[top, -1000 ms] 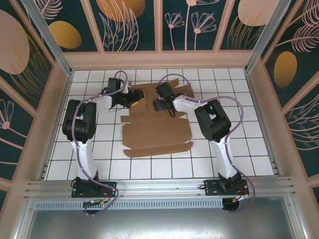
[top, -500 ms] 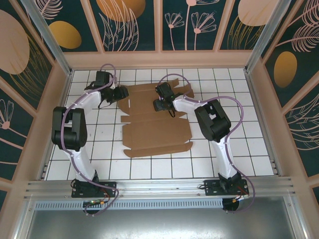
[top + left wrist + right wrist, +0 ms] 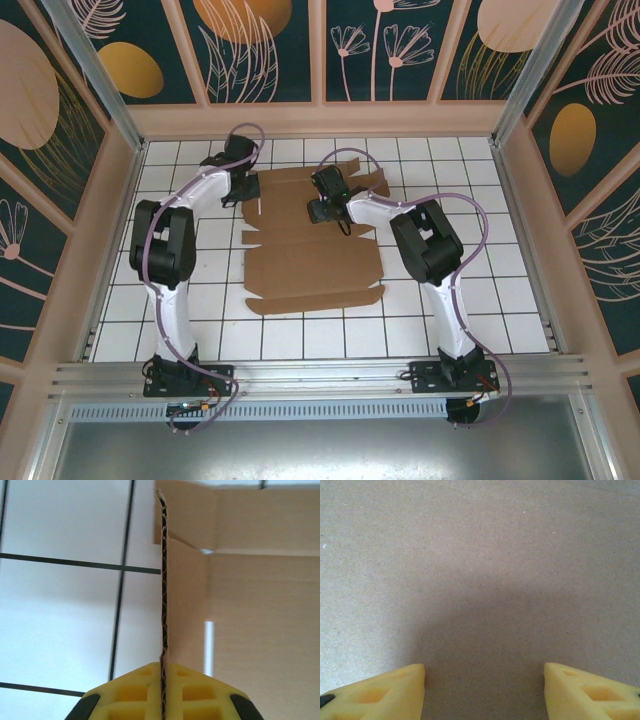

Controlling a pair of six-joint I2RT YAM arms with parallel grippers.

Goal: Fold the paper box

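left gripper [image 3: 162,667] — clenched on a flap edge of the paper box [image 3: 312,268], upper left of centre | right gripper [image 3: 484,674] — jaws spread over flat cardboard

Left arm reaches forward, elbow bent. Left hand [image 3: 162,672] is pinched tight on a raised flap edge of the paper box [image 3: 260,605]. Right arm angles forward and inward. Right hand [image 3: 484,677] has its fingers spread apart.

Brown corrugated paper box [image 3: 310,268], mostly flat, far-left flap upright.
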